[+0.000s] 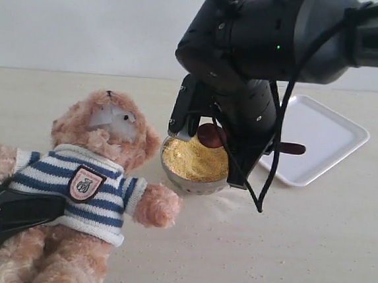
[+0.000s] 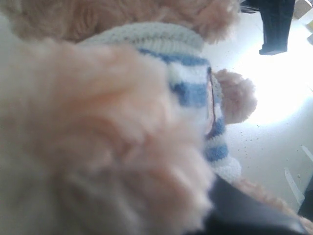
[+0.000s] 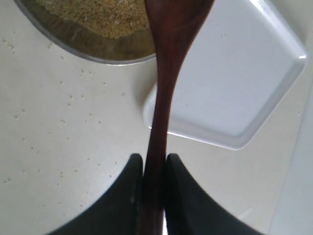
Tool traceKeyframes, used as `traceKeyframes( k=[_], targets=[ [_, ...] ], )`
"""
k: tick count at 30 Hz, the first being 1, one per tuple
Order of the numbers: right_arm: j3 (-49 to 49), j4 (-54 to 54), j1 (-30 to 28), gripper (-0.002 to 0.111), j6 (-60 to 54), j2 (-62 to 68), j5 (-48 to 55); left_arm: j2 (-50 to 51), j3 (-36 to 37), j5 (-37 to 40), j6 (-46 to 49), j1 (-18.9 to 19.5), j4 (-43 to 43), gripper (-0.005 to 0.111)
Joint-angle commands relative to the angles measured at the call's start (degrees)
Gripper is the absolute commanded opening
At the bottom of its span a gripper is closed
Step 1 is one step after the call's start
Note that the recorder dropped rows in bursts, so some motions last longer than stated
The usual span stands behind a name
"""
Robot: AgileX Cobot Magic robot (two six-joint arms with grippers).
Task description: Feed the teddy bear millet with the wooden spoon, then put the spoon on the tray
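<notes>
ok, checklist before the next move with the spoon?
1. Grip on the spoon: ok, the right gripper is shut on its handle.
2. Spoon head over the bowl of millet: ok.
3. Millet on the spoon: cannot tell, the arm partly hides the head.
4. Hold on the teddy bear: ok, the left gripper clamps its body.
5. Room on the tray: ok, the visible part is bare.
6. Clean table: not ok, loose grains lie near the bowl.
</notes>
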Motion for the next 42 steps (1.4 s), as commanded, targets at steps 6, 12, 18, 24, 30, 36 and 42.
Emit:
traceKeyframes(
  k=[6,12,18,24,30,36,42],
  targets=[
    [-0.59,-5.83,0.00,0.000,-0.44,5.71,0.33,-0.10,0.06,0.77,-0.06,0.06,-0.63,0.005],
    [-0.69,-7.62,0.00,0.000,0.43,8.10,0.33,-0.10,0.06,0.77,0.11,0.06,-0.63,0.005],
    [-0.67,-7.42,0.00,0.000,0.56,8.21,0.33,-0.10,0.06,0.77,0.28,0.06,-0.63,0.005],
    [-0.67,-1.49,0.00,0.000,0.08,8.21,0.33,-0.10,0.06,0.77,0.37,0.06,-0.63,0.005],
    [-0.67,-1.91,0.00,0.000,0.45,7.74,0.29,-0.10,0.06,0.77,0.37,0.06,-0.63,0.005],
    [-0.67,-0.67,-0.14,0.000,0.94,4.81,-0.50,-0.10,0.06,0.77,0.34,0.06,-0.75,0.005],
    [-0.67,4.33,-0.14,0.000,0.94,2.10,-3.60,-0.10,0.06,1.01,0.34,0.06,-0.76,0.005]
  ],
)
